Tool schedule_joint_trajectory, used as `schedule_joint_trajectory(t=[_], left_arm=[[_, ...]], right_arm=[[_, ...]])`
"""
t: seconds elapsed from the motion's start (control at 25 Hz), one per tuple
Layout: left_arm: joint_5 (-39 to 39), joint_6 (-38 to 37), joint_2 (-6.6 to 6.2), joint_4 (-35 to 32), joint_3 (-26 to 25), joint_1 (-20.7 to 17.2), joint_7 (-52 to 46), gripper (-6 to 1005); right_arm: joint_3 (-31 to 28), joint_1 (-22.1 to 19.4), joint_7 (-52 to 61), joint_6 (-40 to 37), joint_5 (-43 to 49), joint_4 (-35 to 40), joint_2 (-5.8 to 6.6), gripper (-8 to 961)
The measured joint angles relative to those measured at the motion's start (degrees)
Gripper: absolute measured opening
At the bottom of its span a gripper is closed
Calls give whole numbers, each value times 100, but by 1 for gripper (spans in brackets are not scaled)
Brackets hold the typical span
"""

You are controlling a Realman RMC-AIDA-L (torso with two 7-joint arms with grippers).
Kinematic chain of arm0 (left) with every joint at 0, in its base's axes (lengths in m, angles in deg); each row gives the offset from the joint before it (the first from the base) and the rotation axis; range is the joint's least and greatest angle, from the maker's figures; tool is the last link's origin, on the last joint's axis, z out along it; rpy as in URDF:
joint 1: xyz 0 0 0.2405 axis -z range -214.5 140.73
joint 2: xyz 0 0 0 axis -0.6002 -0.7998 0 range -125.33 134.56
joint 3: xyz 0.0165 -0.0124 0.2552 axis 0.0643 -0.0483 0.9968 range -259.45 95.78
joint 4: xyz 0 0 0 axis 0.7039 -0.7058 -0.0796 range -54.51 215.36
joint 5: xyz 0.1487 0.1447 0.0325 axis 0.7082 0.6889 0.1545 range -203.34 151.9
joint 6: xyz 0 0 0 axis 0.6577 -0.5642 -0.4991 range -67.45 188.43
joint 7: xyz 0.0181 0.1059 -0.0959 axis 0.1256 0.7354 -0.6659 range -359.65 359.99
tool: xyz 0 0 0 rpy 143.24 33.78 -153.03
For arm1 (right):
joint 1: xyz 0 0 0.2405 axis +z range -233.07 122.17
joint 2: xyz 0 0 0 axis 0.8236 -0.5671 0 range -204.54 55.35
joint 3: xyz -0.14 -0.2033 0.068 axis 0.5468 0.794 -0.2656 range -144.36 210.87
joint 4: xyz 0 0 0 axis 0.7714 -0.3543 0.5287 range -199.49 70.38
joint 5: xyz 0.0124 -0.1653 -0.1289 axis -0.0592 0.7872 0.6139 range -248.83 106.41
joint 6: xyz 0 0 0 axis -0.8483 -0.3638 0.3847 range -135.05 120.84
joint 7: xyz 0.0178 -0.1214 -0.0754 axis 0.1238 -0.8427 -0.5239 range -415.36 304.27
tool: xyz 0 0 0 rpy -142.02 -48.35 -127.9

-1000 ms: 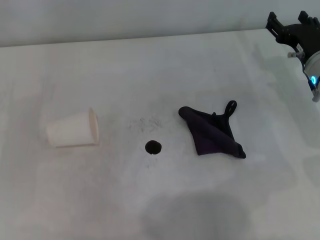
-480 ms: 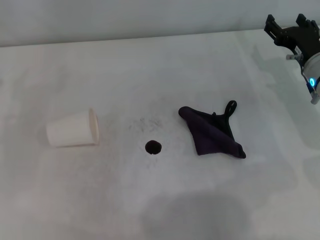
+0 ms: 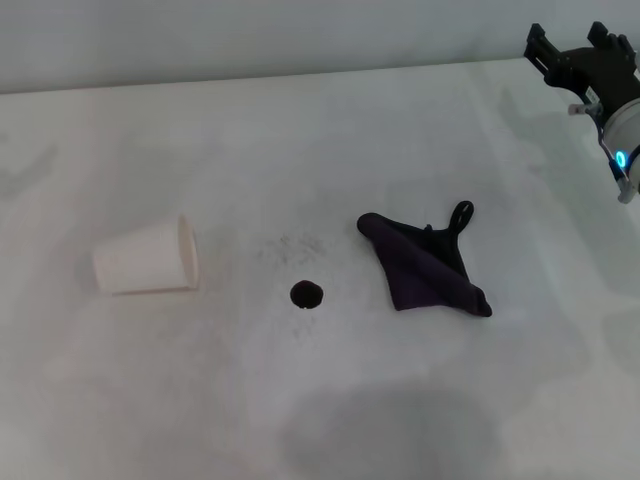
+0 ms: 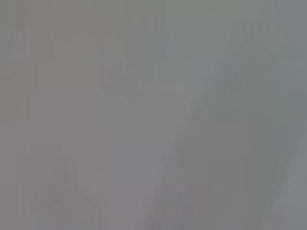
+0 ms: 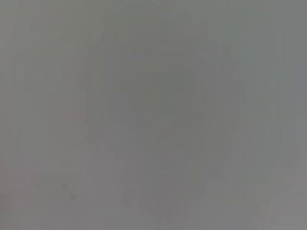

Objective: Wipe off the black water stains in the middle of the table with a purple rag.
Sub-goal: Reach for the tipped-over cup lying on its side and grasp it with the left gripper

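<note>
The purple rag (image 3: 425,264) lies crumpled on the white table (image 3: 300,130) right of centre, its black loop (image 3: 460,214) pointing to the far side. The black water stain (image 3: 306,294) is a small round blot left of the rag, apart from it. My right gripper (image 3: 572,45) hovers open and empty at the far right corner, well away from the rag. My left gripper is out of view. Both wrist views show only plain grey.
A white paper cup (image 3: 146,258) lies on its side at the left, its mouth towards the stain. A faint grey speckled smudge (image 3: 290,246) sits just beyond the stain. A soft shadow (image 3: 390,430) darkens the table's near edge.
My right gripper has barely moved. The rag, the stain and the cup have not moved.
</note>
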Motion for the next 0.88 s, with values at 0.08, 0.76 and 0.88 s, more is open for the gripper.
schedule_joint_trajectory(t=[0.08, 0.76, 0.88], left_arm=[[580, 420, -118, -404, -1, 125, -299, 891], [4315, 2990, -37, -1823, 404, 1857, -188, 887], [4714, 2895, 340, -2189, 585, 1837, 286, 886]], right_arm=[[10, 8, 0, 1, 1, 4, 0, 869], [10, -12, 55, 7, 0, -9, 0, 869], [-6, -49, 64, 7, 0, -23, 0, 869]])
